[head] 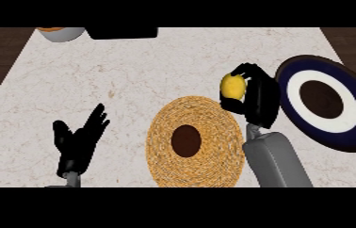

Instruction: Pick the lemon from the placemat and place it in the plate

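Observation:
The yellow lemon (pixel 233 86) is held in my right hand (pixel 256 94), whose fingers and thumb curl round it. It hangs just past the upper right rim of the round woven placemat (pixel 196 140), between the mat and the plate. The plate (pixel 321 101), dark blue with a white ring and a brown centre, lies at the right edge of the counter, right of the hand. My left hand (pixel 80 140) rests open at the lower left, fingers up, holding nothing.
A white bowl (pixel 61 33) with an orange inside sits at the far left corner, partly cut off. A black object (pixel 123 32) stands next to it at the counter's back edge. Dark floor shows past both far corners.

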Controlling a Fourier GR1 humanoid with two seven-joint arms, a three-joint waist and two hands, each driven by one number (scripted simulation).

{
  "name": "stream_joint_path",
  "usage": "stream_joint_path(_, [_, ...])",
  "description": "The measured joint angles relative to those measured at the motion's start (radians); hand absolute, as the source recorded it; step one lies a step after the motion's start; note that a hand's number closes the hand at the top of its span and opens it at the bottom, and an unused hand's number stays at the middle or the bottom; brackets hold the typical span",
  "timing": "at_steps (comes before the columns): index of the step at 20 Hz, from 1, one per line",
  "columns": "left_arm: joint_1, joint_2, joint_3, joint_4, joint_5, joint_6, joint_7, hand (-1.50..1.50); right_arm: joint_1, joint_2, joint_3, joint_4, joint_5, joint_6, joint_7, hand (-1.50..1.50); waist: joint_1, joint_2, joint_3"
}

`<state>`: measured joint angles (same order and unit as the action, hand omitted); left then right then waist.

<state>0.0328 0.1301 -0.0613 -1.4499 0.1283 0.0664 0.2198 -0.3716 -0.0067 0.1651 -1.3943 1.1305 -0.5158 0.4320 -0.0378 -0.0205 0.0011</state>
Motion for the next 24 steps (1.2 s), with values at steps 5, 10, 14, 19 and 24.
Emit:
stream_joint_path(5, [0.005,-0.014,-0.018,-0.013,-0.008,0.002,-0.006,0.00,0.081,0.004,0.081,-0.132,0.124,-0.202,0.268,1.50,0.015,0.005,0.000])
stream_joint_path(10, [-0.005,-0.027,-0.023,-0.003,-0.019,0.009,-0.017,0.00,0.179,0.004,0.095,-0.259,0.202,-0.301,0.381,1.50,0.023,0.011,0.001])
stream_joint_path(14, [-0.018,-0.026,-0.018,0.007,-0.019,0.002,-0.014,0.00,0.252,-0.010,0.056,-0.317,0.209,-0.379,0.370,1.50,0.028,0.014,0.002])
stream_joint_path(19, [-0.009,-0.021,-0.017,-0.002,-0.022,-0.012,-0.028,0.00,0.275,-0.091,-0.073,-0.308,0.122,-0.439,0.322,1.50,0.035,0.017,0.002])
stream_joint_path(24, [-0.018,-0.015,-0.007,0.003,-0.016,-0.023,-0.018,0.00,0.253,-0.239,-0.196,-0.194,-0.081,-0.524,0.236,1.50,0.040,0.020,0.003])
